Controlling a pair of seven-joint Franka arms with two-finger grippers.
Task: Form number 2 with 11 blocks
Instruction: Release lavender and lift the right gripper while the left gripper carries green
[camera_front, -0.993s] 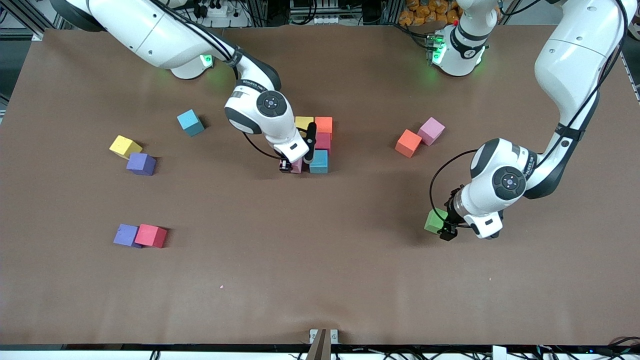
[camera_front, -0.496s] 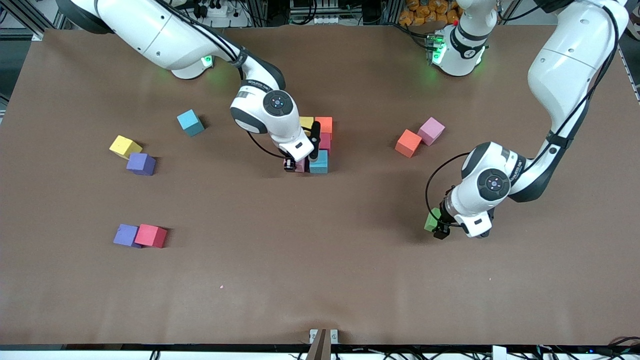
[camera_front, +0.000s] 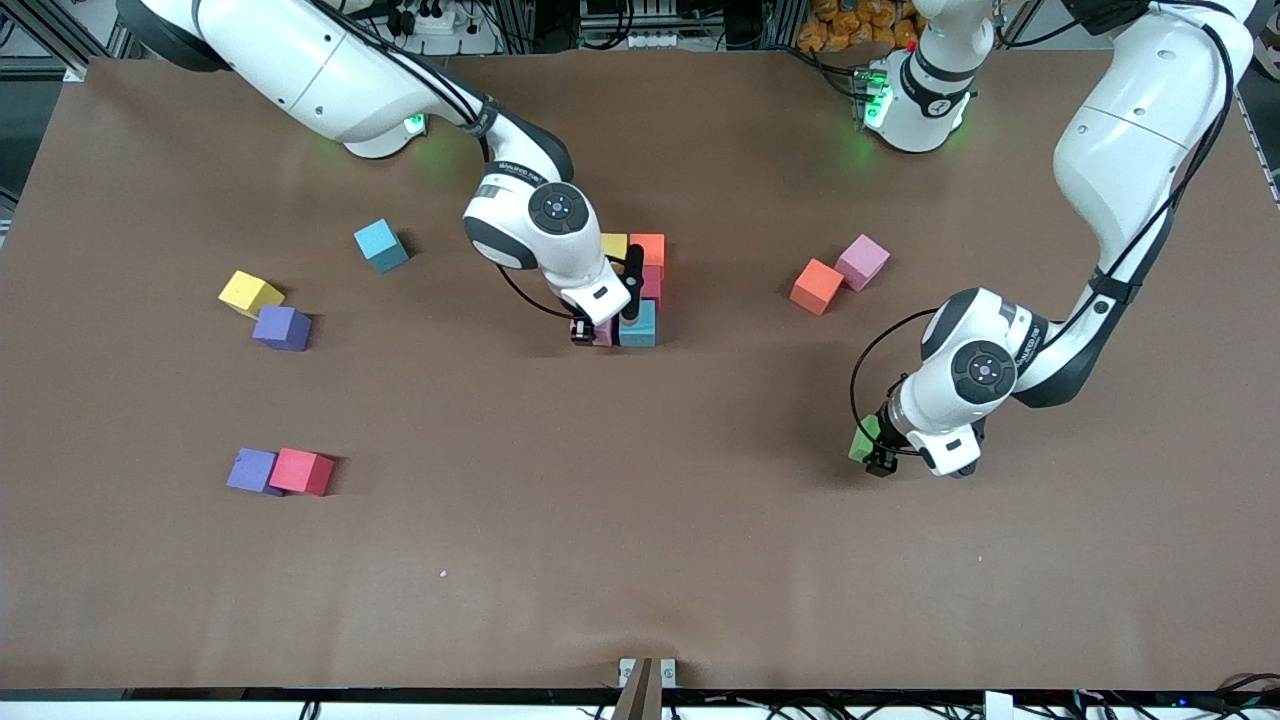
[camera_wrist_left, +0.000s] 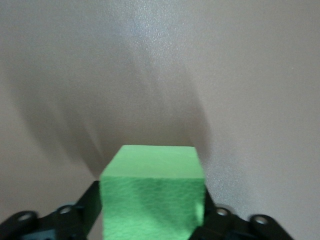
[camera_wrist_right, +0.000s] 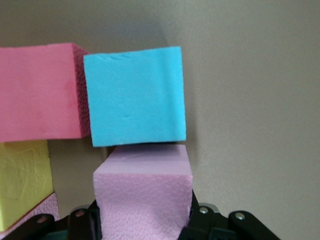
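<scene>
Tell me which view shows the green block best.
The left wrist view: the green block fills the foreground between the left gripper fingers, top and one side clear. The front view shows only a sliver of it beside the gripper. The right wrist view does not show it.

Even overhead light, soft shadows, blurry wrist views

A brown mat is covering the desk (camera_front: 640, 560), while cables and power strips (camera_front: 430, 18) are lying along its top edge.
</scene>
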